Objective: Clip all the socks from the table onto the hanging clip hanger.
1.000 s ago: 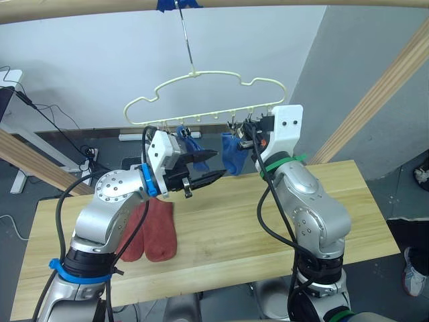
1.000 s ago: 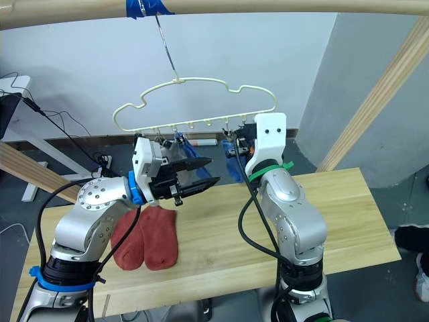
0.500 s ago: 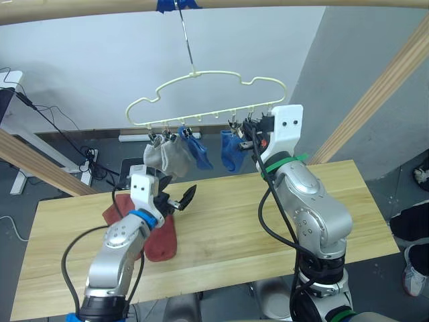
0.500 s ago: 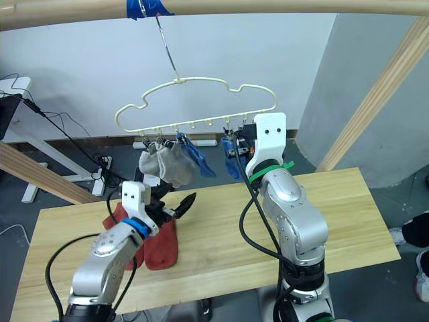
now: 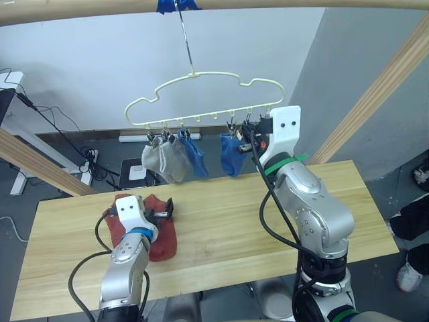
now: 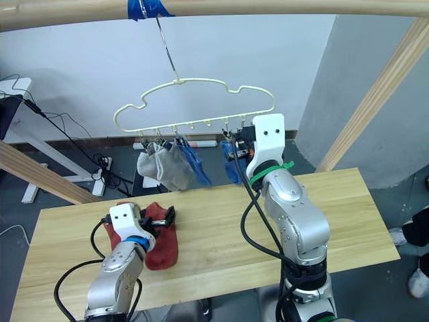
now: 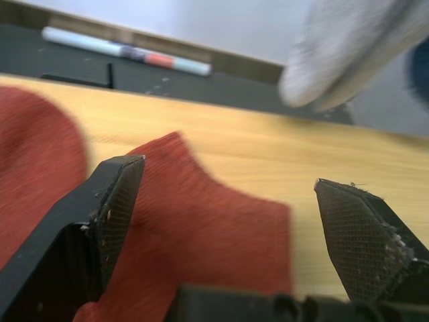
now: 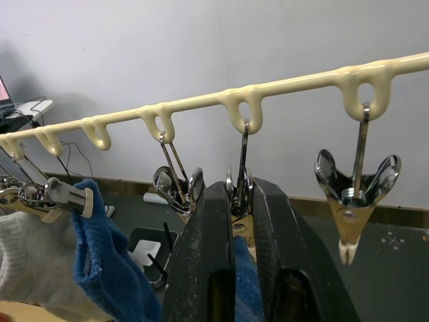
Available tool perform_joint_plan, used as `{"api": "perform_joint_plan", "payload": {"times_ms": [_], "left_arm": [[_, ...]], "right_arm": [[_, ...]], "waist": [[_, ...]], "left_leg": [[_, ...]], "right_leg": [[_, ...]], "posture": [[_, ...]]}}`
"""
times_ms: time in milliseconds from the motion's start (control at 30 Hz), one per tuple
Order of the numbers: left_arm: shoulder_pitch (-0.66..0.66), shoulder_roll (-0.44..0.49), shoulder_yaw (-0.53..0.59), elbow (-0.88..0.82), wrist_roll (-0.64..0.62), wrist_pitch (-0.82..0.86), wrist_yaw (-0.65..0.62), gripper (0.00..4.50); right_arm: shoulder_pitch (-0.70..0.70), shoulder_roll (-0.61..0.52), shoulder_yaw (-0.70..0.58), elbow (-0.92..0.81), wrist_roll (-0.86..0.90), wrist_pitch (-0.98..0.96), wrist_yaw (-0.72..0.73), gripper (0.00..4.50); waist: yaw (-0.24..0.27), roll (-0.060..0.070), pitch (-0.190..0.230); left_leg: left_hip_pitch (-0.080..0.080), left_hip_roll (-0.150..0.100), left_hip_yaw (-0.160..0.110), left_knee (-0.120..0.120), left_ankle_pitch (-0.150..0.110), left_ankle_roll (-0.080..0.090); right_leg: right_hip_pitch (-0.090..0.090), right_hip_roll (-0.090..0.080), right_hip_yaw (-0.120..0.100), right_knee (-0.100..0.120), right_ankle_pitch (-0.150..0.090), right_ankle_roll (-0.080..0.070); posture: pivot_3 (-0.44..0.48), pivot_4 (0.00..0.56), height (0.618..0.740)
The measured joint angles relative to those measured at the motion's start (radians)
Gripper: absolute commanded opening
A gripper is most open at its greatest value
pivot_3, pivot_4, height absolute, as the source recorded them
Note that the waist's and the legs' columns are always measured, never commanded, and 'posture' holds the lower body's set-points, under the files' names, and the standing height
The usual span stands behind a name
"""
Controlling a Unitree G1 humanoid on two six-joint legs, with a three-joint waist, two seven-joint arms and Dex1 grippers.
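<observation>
The cream clip hanger (image 5: 201, 86) hangs by its hook from the top pole. Two grey socks (image 5: 164, 161) and a blue sock (image 5: 195, 155) hang from its left clips. A second blue sock (image 5: 232, 154) hangs under a clip (image 8: 239, 176) that my right gripper (image 8: 239, 191) is shut on. Beside it one clip (image 8: 353, 194) hangs empty. Two rust-red socks (image 5: 159, 231) lie side by side on the table (image 5: 234, 225) at the left. My left gripper (image 7: 234, 215) is open just above them, with red sock (image 7: 201, 228) between its fingers (image 7: 120, 194).
A round wooden pole (image 5: 80, 10) runs across the top, and slanted poles stand at the right (image 5: 382, 87) and left (image 5: 33, 157). Cables and a power strip (image 5: 87, 164) lie on the floor behind the table.
My left arm has dropped from the hanger's height down to the table, ending low over the red socks. The grey socks hang uncovered. The right gripper has stayed at its clip.
</observation>
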Motion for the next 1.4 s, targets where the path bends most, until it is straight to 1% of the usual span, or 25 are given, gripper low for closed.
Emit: {"api": "perform_joint_plan", "payload": {"times_ms": [200,433,533,700,733,767,800,900,933,1000,1100,1167,1200,1267,1400], "left_arm": [[-0.002,0.005,-0.015,0.0,0.025,0.075,0.016,4.5],[-0.01,0.025,-0.034,-0.001,0.049,0.103,0.01,4.5],[-0.009,0.033,-0.038,0.0,0.058,0.101,0.006,4.0],[-0.007,0.033,-0.039,0.0,0.061,0.103,0.0,2.55],[-0.006,0.033,-0.039,0.0,0.061,0.103,0.0,2.35],[-0.006,0.033,-0.039,0.0,0.061,0.104,0.0,2.02],[-0.006,0.033,-0.038,0.0,0.061,0.104,0.0,1.79],[-0.005,0.031,-0.034,0.0,0.06,0.105,-0.004,0.91],[-0.004,0.031,-0.033,0.0,0.059,0.105,-0.007,0.55],[-0.001,0.032,-0.033,0.0,0.055,0.1,-0.021,0.07],[0.014,0.056,-0.056,0.0,0.05,0.07,-0.086,0.0],[0.021,0.119,-0.146,0.004,0.07,-0.02,-0.202,0.0],[0.017,0.133,-0.176,0.002,0.079,-0.058,-0.244,0.0],[-0.014,0.165,-0.255,0.002,0.088,-0.162,-0.353,0.0],[-0.115,0.187,-0.361,-0.004,0.09,-0.267,-0.509,0.0]], "right_arm": [[0.0,0.001,0.006,-0.001,0.0,0.007,0.0,0.08],[0.0,0.002,0.007,-0.001,0.0,0.007,0.0,0.08],[0.0,0.003,0.008,-0.001,0.0,0.007,0.0,0.08],[0.0,0.003,0.009,-0.001,0.0,0.007,0.001,0.08],[0.0,0.003,0.009,-0.001,0.0,0.007,0.001,0.08],[0.0,0.002,0.01,-0.001,0.0,0.007,0.001,0.08],[0.0,0.002,0.01,-0.001,0.0,0.007,0.001,0.08],[0.0,0.001,0.013,-0.001,0.0,0.007,0.001,0.08],[0.0,0.001,0.014,-0.001,0.0,0.007,0.001,0.08],[0.0,0.0,0.017,-0.001,0.0,0.007,0.001,0.08],[0.0,-0.002,0.018,-0.002,-0.001,0.007,0.001,0.08],[0.0,-0.005,0.018,-0.002,-0.001,0.007,0.001,0.08],[0.0,-0.004,0.02,-0.002,-0.001,0.007,0.001,0.08],[-0.001,-0.006,0.019,-0.003,-0.001,0.007,0.001,0.08],[-0.002,-0.006,0.019,-0.004,-0.001,0.007,0.001,0.08]], "waist": [[0.0,0.0,0.0],[0.0,0.0,-0.002],[-0.001,0.0,-0.002],[-0.001,0.0,-0.002],[-0.001,0.0,-0.003],[-0.001,0.0,-0.003],[-0.001,0.0,-0.003],[-0.001,0.0,-0.003],[-0.001,0.0,-0.003],[-0.001,0.0,-0.003],[-0.001,0.0,-0.003],[0.0,0.0,-0.003],[0.0,0.0,-0.003],[0.0,0.0,-0.003],[-0.001,0.0,-0.003]], "left_leg": [[0.0,0.0,0.0,0.0,0.0,0.0],[0.001,0.0,0.0,0.0,0.0,0.0],[0.001,0.0,0.0,0.0,0.0,0.0],[0.001,0.0,0.0,-0.001,0.0,0.0],[0.001,0.0,0.0,-0.001,0.0,0.0],[0.001,0.0,0.0,-0.001,0.0,0.0],[0.001,0.0,0.0,-0.001,0.0,0.0],[0.002,0.0,0.0,-0.001,0.0,0.0],[0.002,0.0,0.0,-0.001,0.0,0.0],[0.002,0.0,0.0,-0.001,0.0,0.0],[0.002,0.0,0.001,-0.001,0.0,0.0],[0.001,0.0,0.0,-0.002,0.0,0.0],[0.001,0.0,0.0,-0.002,0.0,0.0],[0.001,0.001,0.001,-0.002,0.0,0.0],[0.0,0.0,0.001,-0.002,0.0,0.0]], "right_leg": [[0.0,0.0,0.0,0.0,0.0,0.0],[0.0,0.0,0.0,0.0,0.0,0.0],[0.001,0.0,0.0,0.0,0.0,0.0],[0.0,0.0,0.0,0.0,0.0,0.0],[0.0,0.0,0.0,0.0,0.0,0.0],[0.001,0.0,0.0,0.0,0.0,0.0],[0.001,0.0,0.0,0.0,0.0,0.0],[0.001,0.0,0.0,0.0,0.0,0.0],[0.001,0.0,0.0,0.0,0.0,0.0],[0.001,0.0,0.0,0.0,0.0,0.0],[0.001,0.0,0.0,-0.001,0.0,0.0],[0.001,0.0,0.0,-0.001,0.0,0.0],[0.001,0.0,0.0,-0.001,0.0,0.0],[0.001,-0.001,0.001,-0.002,0.0,0.0],[0.001,0.0,0.001,-0.004,0.0,0.0]], "posture": [[-0.282,0.26,0.74],[-0.286,0.257,0.74],[-0.287,0.256,0.74],[-0.288,0.254,0.74],[-0.288,0.254,0.74],[-0.288,0.254,0.74],[-0.288,0.254,0.74],[-0.288,0.254,0.74],[-0.288,0.254,0.74],[-0.288,0.254,0.74],[-0.292,0.258,0.74],[-0.295,0.257,0.74],[-0.295,0.257,0.74],[-0.3,0.258,0.74],[-0.305,0.258,0.74]]}}
